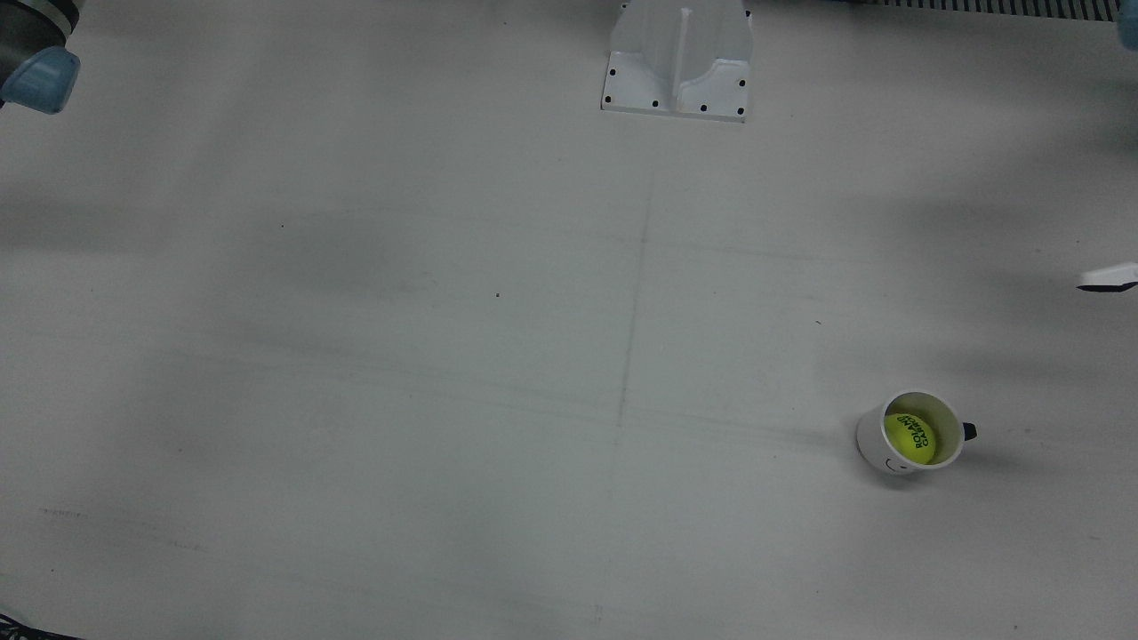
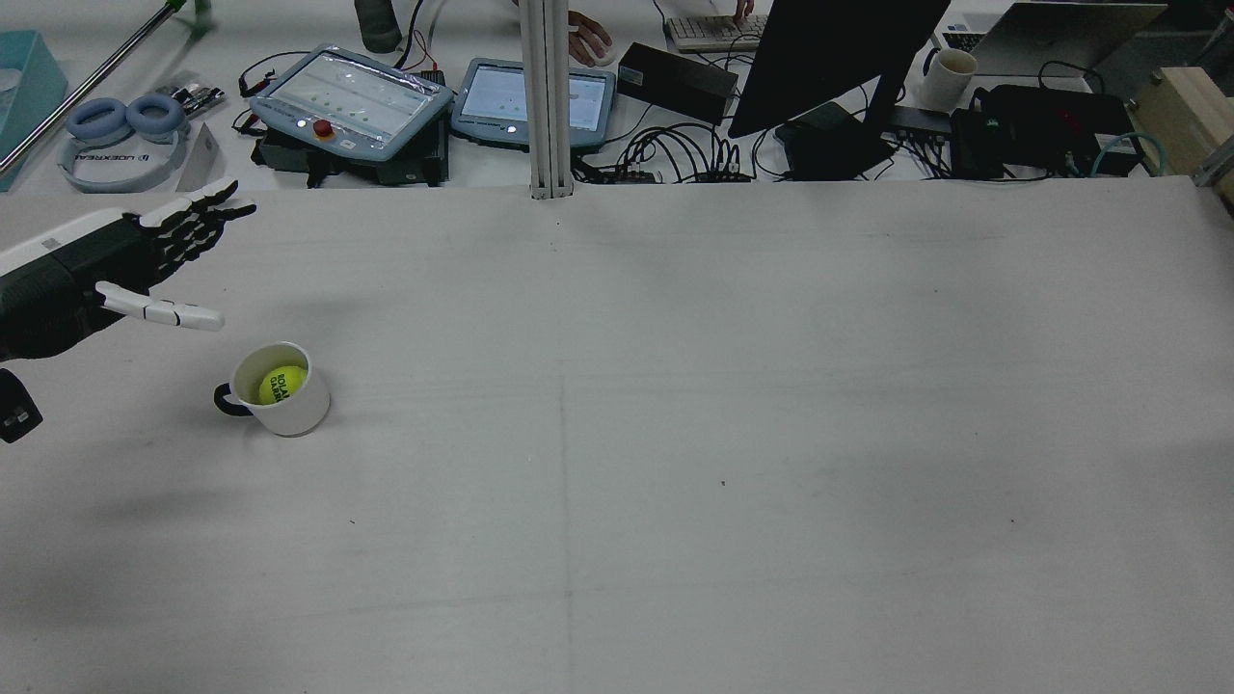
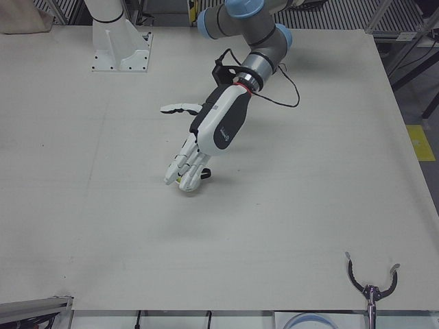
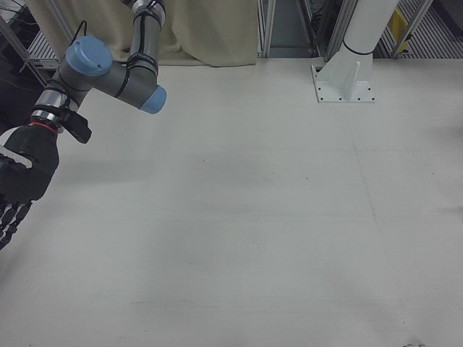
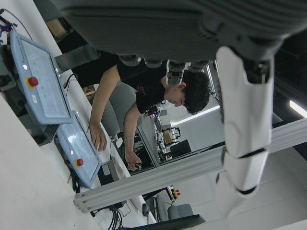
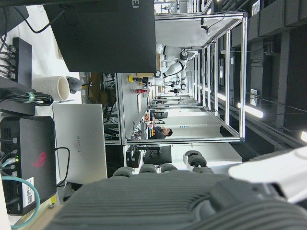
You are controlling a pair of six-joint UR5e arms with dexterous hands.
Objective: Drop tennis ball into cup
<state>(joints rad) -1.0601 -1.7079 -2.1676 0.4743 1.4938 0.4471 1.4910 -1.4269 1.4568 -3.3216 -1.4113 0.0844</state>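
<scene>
The tennis ball (image 1: 909, 436) is seen lying inside the white cup (image 1: 907, 463), which stands upright on the white table (image 1: 444, 356). Dark lettering is visible on the top of the ball. The cup's black handle (image 2: 228, 403) is turned away from the table's centre line, toward the near left edge in the rear view.

The left hand (image 2: 116, 270) is held above the table just beyond the cup, on the side toward the operators' desk. Its fingers (image 2: 198, 217) are spread and extended, the thumb (image 2: 164, 310) is stretched out apart from them, and nothing is held. In the left-front view the same hand (image 3: 206, 140) is seen in front of the cup, so that most of the cup is hidden behind the fingertips.

The right hand (image 4: 20, 184) is seen far from the cup, at the opposite side of the table, cut off by the edge of the right-front view. Its fingers hang down loosely and nothing is held in it.
</scene>
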